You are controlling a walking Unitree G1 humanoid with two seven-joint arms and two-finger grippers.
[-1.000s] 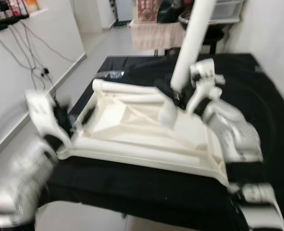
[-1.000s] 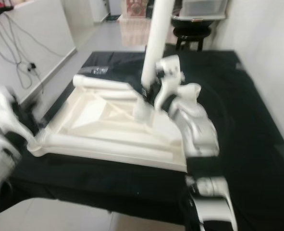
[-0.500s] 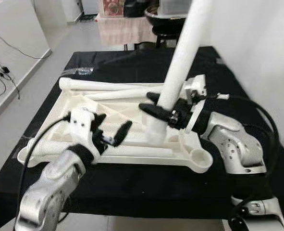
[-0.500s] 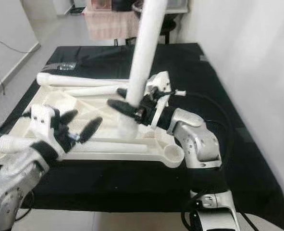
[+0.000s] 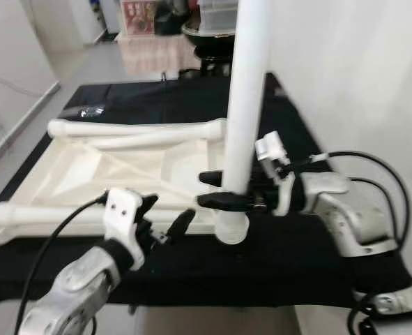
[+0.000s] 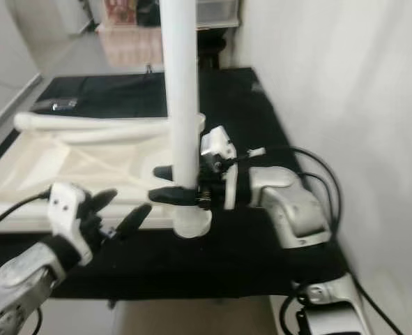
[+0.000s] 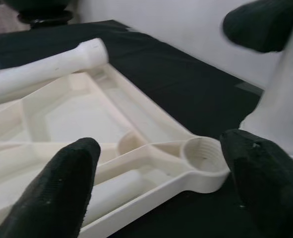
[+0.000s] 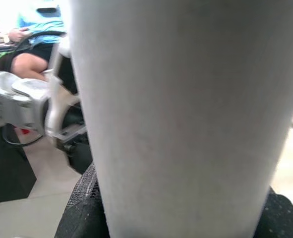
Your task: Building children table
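The white table leg (image 5: 246, 105) stood upright at the near right corner of the upturned white tabletop (image 5: 115, 174), the right gripper (image 5: 216, 190) with its fingers clamped on the leg's lower part. The left gripper (image 5: 167, 220) hovered just left, fingers apart, above the black-covered table (image 5: 289, 244).

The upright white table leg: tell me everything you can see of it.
The table leg is a long, smooth, round tube, white and plastic-looking, running up out of the eye views. It stands about upright with its slightly wider lower end at the corner of the upturned cream tabletop, beside the threaded socket. The right gripper is shut on it low down, one black finger on each side. The left gripper is open beside it, not touching.
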